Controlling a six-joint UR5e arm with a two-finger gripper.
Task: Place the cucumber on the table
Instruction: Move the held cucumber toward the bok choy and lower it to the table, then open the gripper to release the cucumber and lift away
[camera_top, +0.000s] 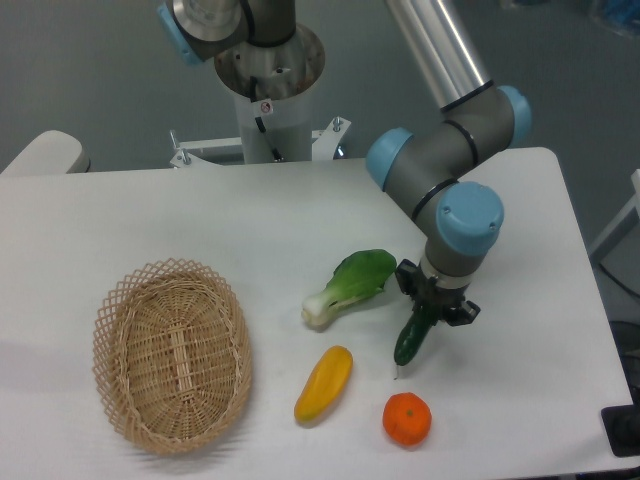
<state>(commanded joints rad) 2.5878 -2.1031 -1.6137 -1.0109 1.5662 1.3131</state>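
While clenched on the slim, bumpy cucumber (412, 339), the claw (435, 303) hangs over the smooth white table (200, 220).

gripper (432, 308) clasping cucumber (412, 339), table (200, 220)

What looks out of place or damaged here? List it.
Nothing stands out. The cucumber hangs tilted in the gripper, stem tip just above the table. The bok choy, yellow vegetable and orange lie intact, and the wicker basket sits upright.
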